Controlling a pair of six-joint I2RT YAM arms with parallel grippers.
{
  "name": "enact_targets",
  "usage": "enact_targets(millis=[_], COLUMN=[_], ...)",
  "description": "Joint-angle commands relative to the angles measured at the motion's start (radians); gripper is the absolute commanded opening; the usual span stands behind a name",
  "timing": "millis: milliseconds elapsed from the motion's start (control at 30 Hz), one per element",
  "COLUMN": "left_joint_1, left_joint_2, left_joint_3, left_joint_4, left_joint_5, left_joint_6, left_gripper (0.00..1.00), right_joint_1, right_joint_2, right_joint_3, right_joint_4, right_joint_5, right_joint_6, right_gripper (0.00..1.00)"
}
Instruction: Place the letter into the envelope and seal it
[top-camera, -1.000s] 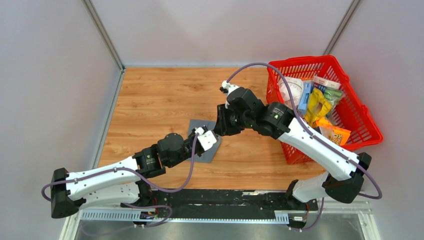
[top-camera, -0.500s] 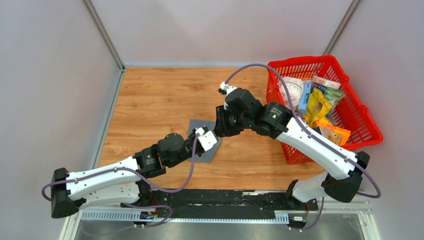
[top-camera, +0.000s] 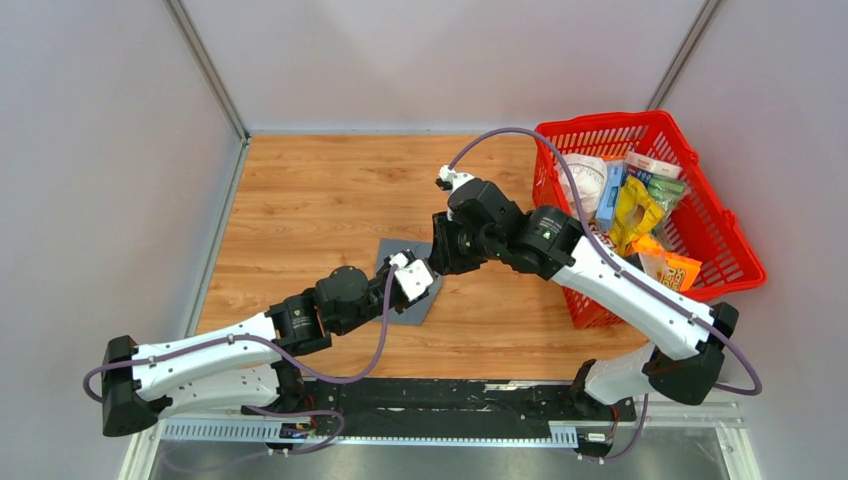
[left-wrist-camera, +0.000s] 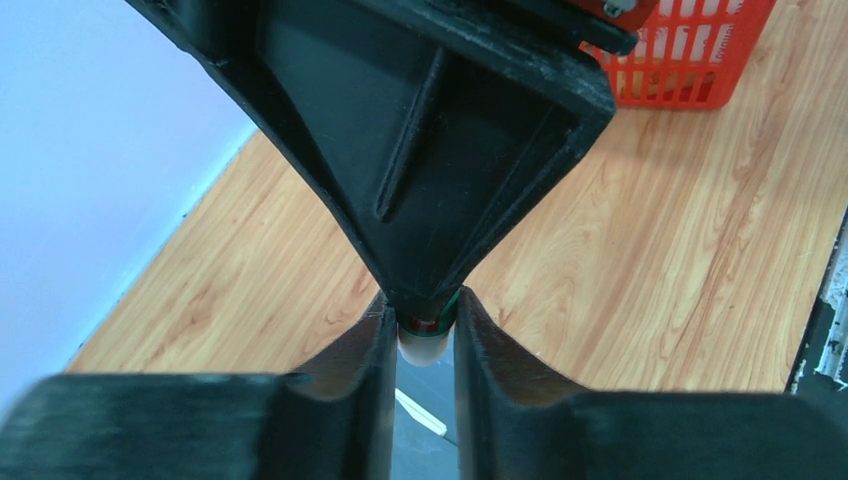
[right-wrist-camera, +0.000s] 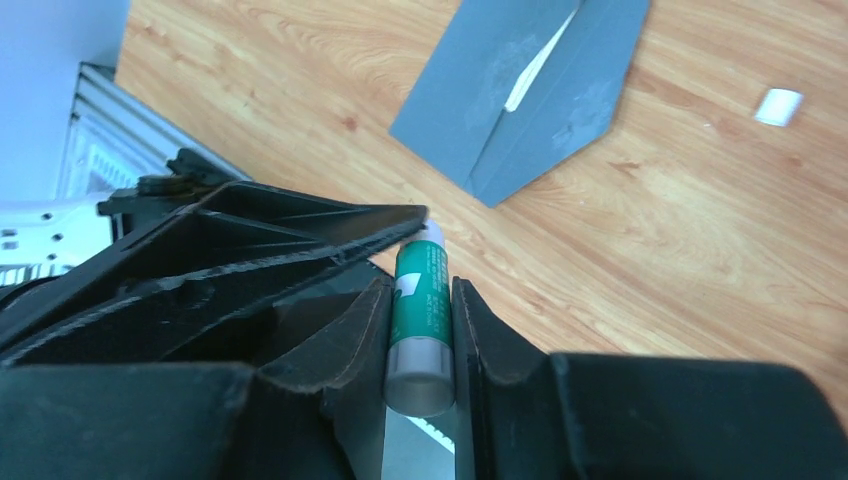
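Two black-and-white robot arms, the left arm (top-camera: 200, 360) and the right arm (top-camera: 630, 290), reach from the bottom edge of the overhead view and meet mid-frame above the brown wood-grain table (top-camera: 300, 200). Red plastic mesh basket (top-camera: 722, 240) stands at the frame's right side, loaded with assorted packets. Flat dark slate-grey paper envelope (right-wrist-camera: 520, 90) lies on the wood under the meeting point, in the upper middle of the right wrist view, pointed flap open. Thin pale tan letter (right-wrist-camera: 535, 72) shows only as a sliver at the envelope's mouth, so it sits inside. Right gripper (right-wrist-camera: 420, 290) is clamped narrow on a green cylindrical glue stick (right-wrist-camera: 422, 300), grey base toward the camera, both fingers touching the barrel. Left gripper (left-wrist-camera: 425, 310) is set narrow, its black fingers (left-wrist-camera: 370, 380) flanking the stick's white tip; I cannot tell whether they pinch it. Small white rectangular scrap (right-wrist-camera: 778, 105) lies on the wood, upper right of the right wrist view, apart from the envelope.
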Motion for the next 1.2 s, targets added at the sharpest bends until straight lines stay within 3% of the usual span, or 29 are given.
enact_targets(millis=[0,67,167,333,433,500,600,867,1167], left_joint_1=[0.001,0.001,0.001,0.001,0.023,0.079,0.194,0.478,0.534], left_joint_2=[-0.016,-0.034,-0.059,-0.088,-0.061,-0.029,-0.036,-0.113,-0.039], left_joint_3=[0.048,0.046,0.043,0.051,0.050,0.037,-0.032,-0.305,-0.319], left_joint_4=[-0.027,-0.073,-0.140,-0.309,-0.450,-0.540,-0.546,-0.342,-0.254], left_joint_5=[-0.034,-0.054,-0.115,-0.272,-0.398,-0.407,-0.241,0.069,0.180], left_joint_6=[-0.106,-0.165,-0.262,-0.562,-0.739,-0.917,-1.081,-1.278,-1.272], left_gripper=[0.51,0.59,0.59,0.60,0.53,0.42,0.35,0.34,0.40], right_joint_1=[-0.008,-0.032,-0.086,-0.152,-0.158,-0.158,-0.158,-0.157,-0.146], right_joint_2=[0.004,0.003,-0.004,0.009,0.047,0.081,0.143,0.280,0.395], right_joint_3=[0.016,0.019,0.024,-0.005,-0.022,-0.036,-0.039,-0.010,0.019], right_joint_4=[-0.017,-0.015,-0.009,0.024,0.056,0.087,0.112,0.146,0.156], right_joint_5=[0.148,0.168,0.215,0.211,0.176,0.143,0.105,0.053,0.014], right_joint_6=[-0.010,-0.015,-0.024,-0.042,-0.052,-0.055,-0.052,-0.061,-0.065], right_gripper=[0.00,0.00,0.00,0.00,0.00,0.00,0.00,0.00,0.00])
